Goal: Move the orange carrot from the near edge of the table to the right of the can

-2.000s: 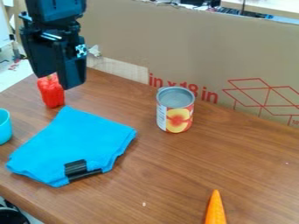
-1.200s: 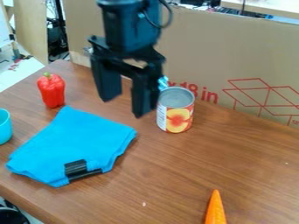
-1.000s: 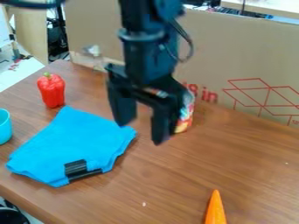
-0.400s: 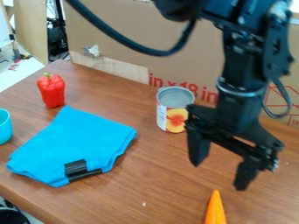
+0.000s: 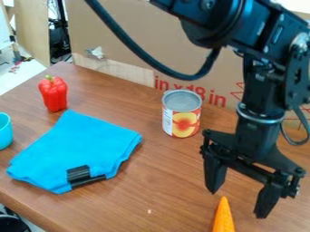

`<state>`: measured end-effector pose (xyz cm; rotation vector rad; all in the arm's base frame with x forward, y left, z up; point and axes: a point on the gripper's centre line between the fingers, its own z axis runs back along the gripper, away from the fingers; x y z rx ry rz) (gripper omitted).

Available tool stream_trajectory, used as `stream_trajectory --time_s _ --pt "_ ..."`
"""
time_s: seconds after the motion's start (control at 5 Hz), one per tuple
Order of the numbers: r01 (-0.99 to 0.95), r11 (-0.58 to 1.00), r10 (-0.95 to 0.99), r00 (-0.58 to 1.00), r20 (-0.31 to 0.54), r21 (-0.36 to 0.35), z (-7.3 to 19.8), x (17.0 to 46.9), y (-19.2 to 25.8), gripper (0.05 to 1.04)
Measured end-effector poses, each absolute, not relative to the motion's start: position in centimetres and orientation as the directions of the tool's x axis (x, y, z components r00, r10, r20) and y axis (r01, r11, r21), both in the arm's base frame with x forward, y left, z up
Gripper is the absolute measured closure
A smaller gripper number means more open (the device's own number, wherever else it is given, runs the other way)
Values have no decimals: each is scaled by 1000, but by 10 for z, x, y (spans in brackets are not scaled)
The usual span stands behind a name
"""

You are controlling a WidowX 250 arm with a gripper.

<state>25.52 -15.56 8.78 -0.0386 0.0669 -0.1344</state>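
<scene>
The black gripper (image 5: 237, 204) hangs at the lower right, open, its two fingertips spread apart with nothing between them. Just below it lies an orange carrot (image 5: 223, 218), its tip pointing up between the fingertips and its lower end cut off by the bottom edge. A metal can (image 5: 181, 114) with a fruit label stands upright, behind and to the left of the gripper. On the left a blue cloth (image 5: 75, 149) lies flat, with a black strip near its front corner. Behind the cloth stands a red pepper (image 5: 54, 94).
A light blue cup (image 5: 4, 131) is cut off by the left edge. A tall cardboard panel (image 5: 139, 45) runs along the back of the wooden table (image 5: 163, 190). The arm and its black cable cross the upper right.
From the upper left, the gripper has swung right and downward, past the can, to above the carrot. Lately it has dropped a little further. The objects have stayed put.
</scene>
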Motion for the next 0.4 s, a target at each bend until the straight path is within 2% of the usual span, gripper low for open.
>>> stream_trajectory --time_s 0.2,0.4 --pt "106 994 -108 991 -73 -36 85 255 -155 81" --pt "95 995 -96 988 -119 -11 72 253 -153 81"
